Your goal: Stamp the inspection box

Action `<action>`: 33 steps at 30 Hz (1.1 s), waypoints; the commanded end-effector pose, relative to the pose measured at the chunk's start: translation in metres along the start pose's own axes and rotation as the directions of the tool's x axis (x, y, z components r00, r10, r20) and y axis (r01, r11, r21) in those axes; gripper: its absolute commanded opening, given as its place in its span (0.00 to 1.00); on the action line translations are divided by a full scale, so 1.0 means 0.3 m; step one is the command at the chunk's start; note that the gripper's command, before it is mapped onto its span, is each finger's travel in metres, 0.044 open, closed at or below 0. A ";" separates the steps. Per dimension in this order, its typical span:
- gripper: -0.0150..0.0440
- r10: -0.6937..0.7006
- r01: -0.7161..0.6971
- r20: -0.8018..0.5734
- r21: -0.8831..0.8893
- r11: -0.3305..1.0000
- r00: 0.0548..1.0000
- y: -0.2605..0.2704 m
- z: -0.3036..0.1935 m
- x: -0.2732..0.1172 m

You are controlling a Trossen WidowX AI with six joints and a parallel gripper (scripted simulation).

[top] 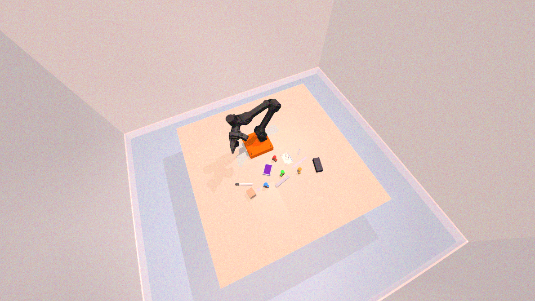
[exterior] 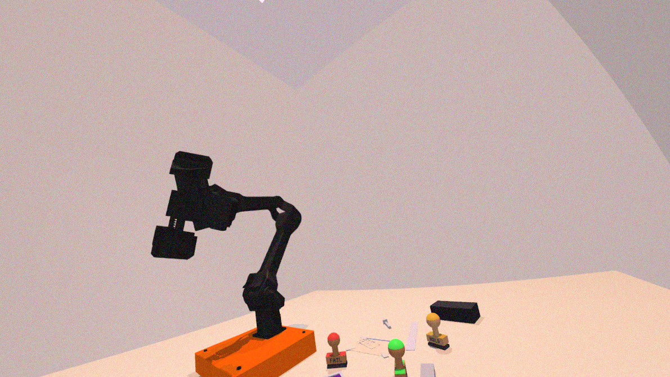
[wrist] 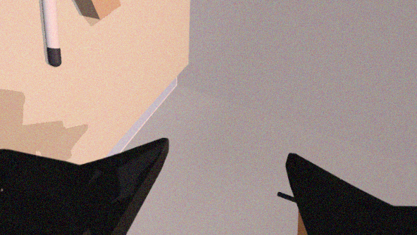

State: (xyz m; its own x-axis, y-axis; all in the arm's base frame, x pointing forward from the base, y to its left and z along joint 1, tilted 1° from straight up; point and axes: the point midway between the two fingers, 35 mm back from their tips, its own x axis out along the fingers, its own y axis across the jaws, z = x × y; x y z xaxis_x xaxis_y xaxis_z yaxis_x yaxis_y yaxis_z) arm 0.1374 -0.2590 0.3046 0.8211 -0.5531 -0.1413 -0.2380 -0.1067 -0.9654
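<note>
My gripper (top: pixel 234 148) (exterior: pixel 173 248) (wrist: pixel 227 152) is open and empty, raised high beside the robot's orange base, away from the stamps. A green-topped stamp (top: pixel 282 173) (exterior: pixel 396 346) stands upright beside the purple ink pad (top: pixel 267 169) (exterior: pixel 334 375); its word cannot be read. A red-topped stamp (top: pixel 274 158) (exterior: pixel 333 337) reads FAIL and an orange-topped stamp (top: pixel 299 170) (exterior: pixel 433 319) reads HOLD. A blue-topped stamp (top: pixel 265 184) stands nearer the pen; its word cannot be read. The white card (top: pixel 287 161) (exterior: pixel 375 350) lies flat beside the red stamp; its fine marks are too small to read.
A black block (top: pixel 318 165) (exterior: pixel 454 311) lies beyond the orange stamp. A white pen with a dark end (top: pixel 243 183) (wrist: pixel 52 28) and a wooden block (top: pixel 251 192) (wrist: pixel 107 7) lie near the blue stamp. Pale strips (top: pixel 282 181) (exterior: pixel 411 336) flank the green and orange stamps.
</note>
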 end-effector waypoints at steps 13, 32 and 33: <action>0.63 0.380 -0.524 0.368 0.688 0.502 0.849 0.142 0.375 0.332; 0.63 0.874 -0.568 0.383 0.808 -0.160 0.298 0.364 1.048 0.315; 0.63 0.895 -0.549 0.355 0.820 -0.160 0.269 0.377 1.081 0.302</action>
State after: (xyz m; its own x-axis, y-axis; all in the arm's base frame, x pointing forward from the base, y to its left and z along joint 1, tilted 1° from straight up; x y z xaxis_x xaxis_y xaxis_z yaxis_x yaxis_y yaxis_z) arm 0.3456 -0.1034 0.1387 0.4007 0.0656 -0.9138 -0.0908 0.9954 0.0316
